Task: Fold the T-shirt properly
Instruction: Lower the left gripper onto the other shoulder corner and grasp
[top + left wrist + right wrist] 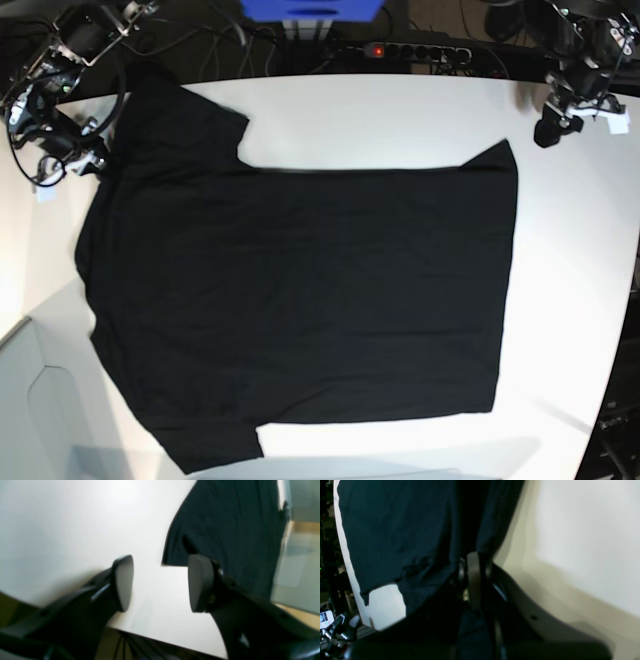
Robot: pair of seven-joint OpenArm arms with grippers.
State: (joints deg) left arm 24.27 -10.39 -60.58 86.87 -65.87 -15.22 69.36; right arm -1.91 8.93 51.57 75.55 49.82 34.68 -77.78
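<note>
The black T-shirt [300, 290] lies spread on the white table [350, 110], its hem toward the right and its sleeves toward the left. At the table's far right corner my left gripper [548, 130] is lifted off the cloth. In the left wrist view the left gripper [161, 583] stands open with only bare table between its fingers, and a corner of the T-shirt [230, 530] lies just past the right-hand finger. My right gripper [473, 580] is shut on a gathered fold of the T-shirt [395, 530] at its far left sleeve side. In the base view the right gripper [75, 158] sits at that edge.
Behind the table run a power strip [400, 48] with a red light, cables and a blue object [310, 8]. The table's curved edge passes close to both arms. A pale grey panel [40, 400] lies at the near left.
</note>
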